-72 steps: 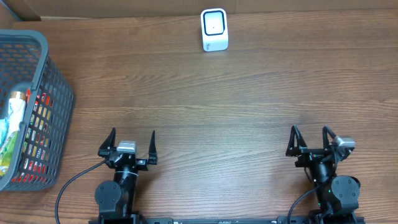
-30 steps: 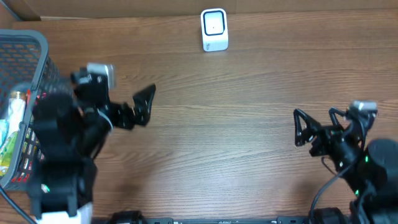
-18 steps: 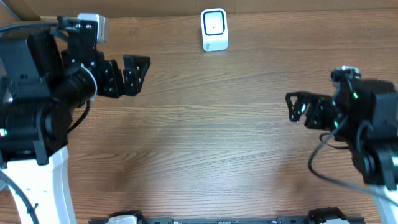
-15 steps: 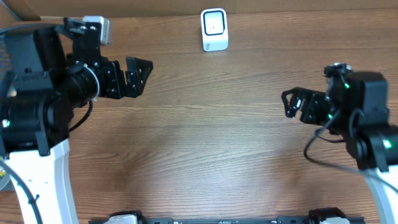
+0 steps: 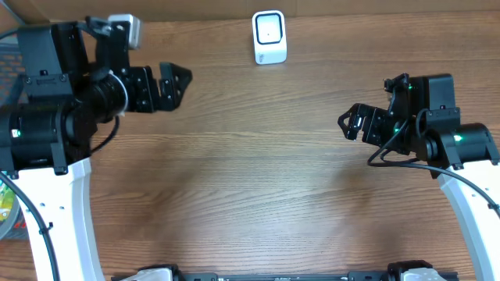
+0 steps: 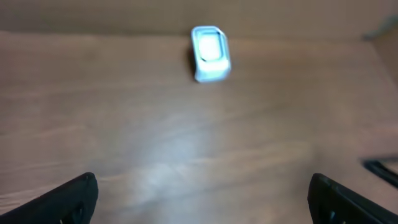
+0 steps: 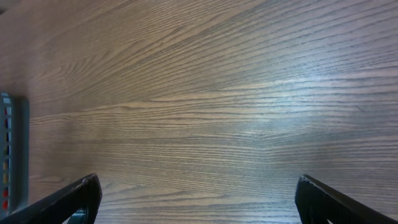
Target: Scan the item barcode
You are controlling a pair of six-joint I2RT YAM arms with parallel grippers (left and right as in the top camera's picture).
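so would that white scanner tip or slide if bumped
Probably slides: the scanner looks small and boxy on a smooth wooden table. A knock near its top might tip it, since it seems to stand upright. Looks like stiff, light plastic.

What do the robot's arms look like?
Chunky black joints on white tubes. The left arm has a pale grey camera box; the right arm shows a tiny green light. Thin black cables loop off both. The left gripper and right gripper are black two-finger claws.

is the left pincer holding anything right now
No, the left pincer stands open and empty in its wrist view, with only the wooden table and the white scanner ahead.
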